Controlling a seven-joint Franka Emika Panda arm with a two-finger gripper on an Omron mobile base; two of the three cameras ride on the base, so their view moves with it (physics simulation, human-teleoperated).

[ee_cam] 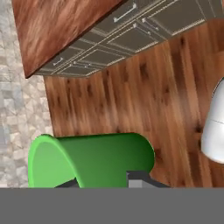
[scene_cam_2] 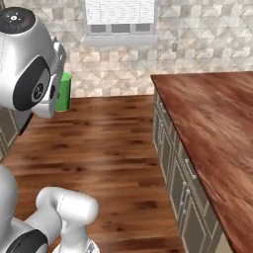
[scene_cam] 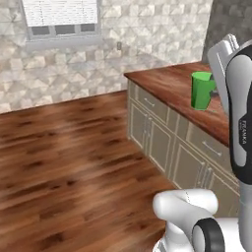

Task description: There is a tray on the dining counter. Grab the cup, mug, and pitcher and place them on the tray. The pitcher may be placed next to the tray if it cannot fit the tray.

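Left base view: green cup carried high beside the counter

Wood floor (scene_cam: 64,162) stretches below a pale stone wall (scene_cam: 147,44) with a window (scene_cam: 61,19). Along the right runs the reddish-brown counter (scene_cam: 197,93) over beige cabinets (scene_cam: 167,142), its top bare in the right base view. Up front rises the white arm (scene_cam: 241,123). At its end the gripper (ee_cam: 103,181) is pinching the cup (scene_cam: 202,90), one finger inside the rim, the other pressed against its green wall from outside. Seen from the hand, the cup lies sideways, rim toward the wall, hanging in the air above the floorboards, clear of the counter.
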